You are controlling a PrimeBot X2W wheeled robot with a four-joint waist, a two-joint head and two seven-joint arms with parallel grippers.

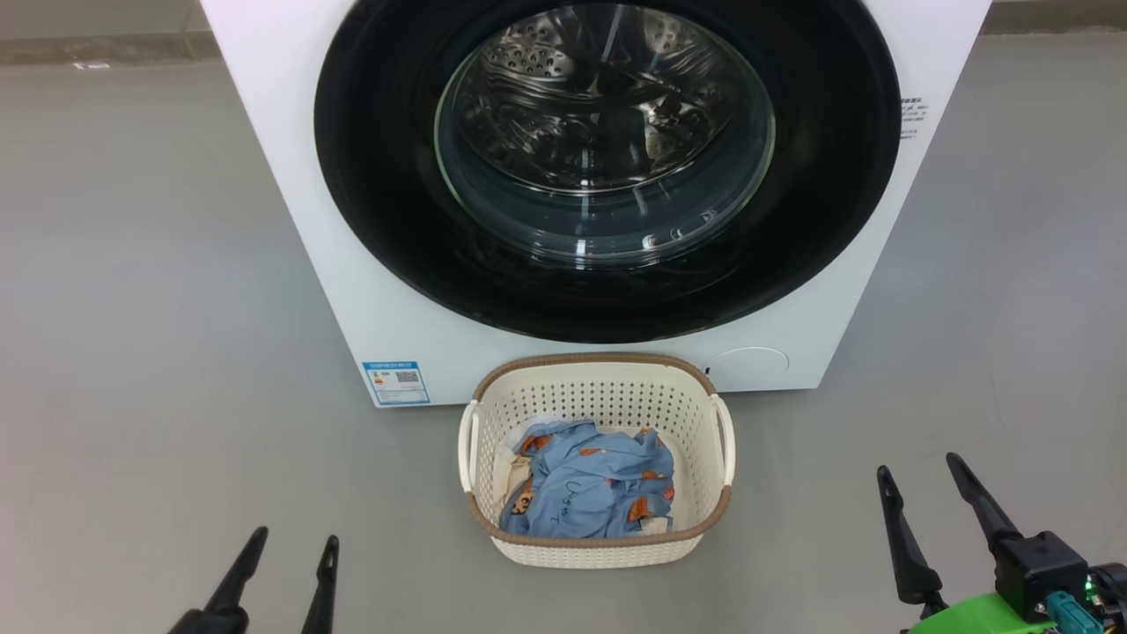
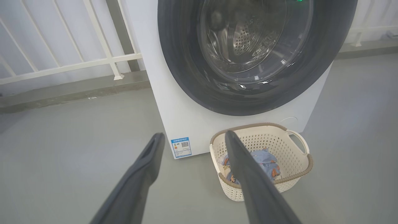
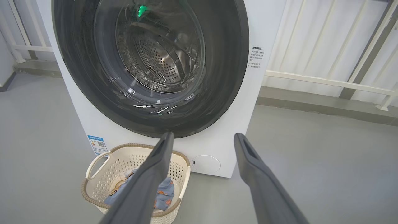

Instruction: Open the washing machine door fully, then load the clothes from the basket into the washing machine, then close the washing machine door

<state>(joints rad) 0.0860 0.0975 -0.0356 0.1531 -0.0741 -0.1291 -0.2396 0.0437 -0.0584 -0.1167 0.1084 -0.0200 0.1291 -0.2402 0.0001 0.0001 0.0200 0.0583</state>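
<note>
The white washing machine [image 1: 290,176] stands ahead with its round black-rimmed door [image 1: 387,176] shut flat against the front; the steel drum shows through the glass. On the floor right before it sits the cream basket [image 1: 493,405], holding the light blue clothes [image 1: 590,480] with orange figures. My left gripper [image 1: 295,541] hangs open at the lower left, away from the basket. At the lower right my right gripper [image 1: 920,471] is open too, empty. The left wrist view has the door [image 2: 177,46] and basket [image 2: 292,149]; the right wrist view has the door [image 3: 230,46], basket [image 3: 96,177] and clothes [image 3: 163,193].
Grey floor [image 1: 132,352] spreads on both sides of the machine. A white railing [image 2: 77,62] runs behind it on the left and another railing [image 3: 326,81] on the right. A blue label [image 1: 395,381] sits at the machine's lower left corner.
</note>
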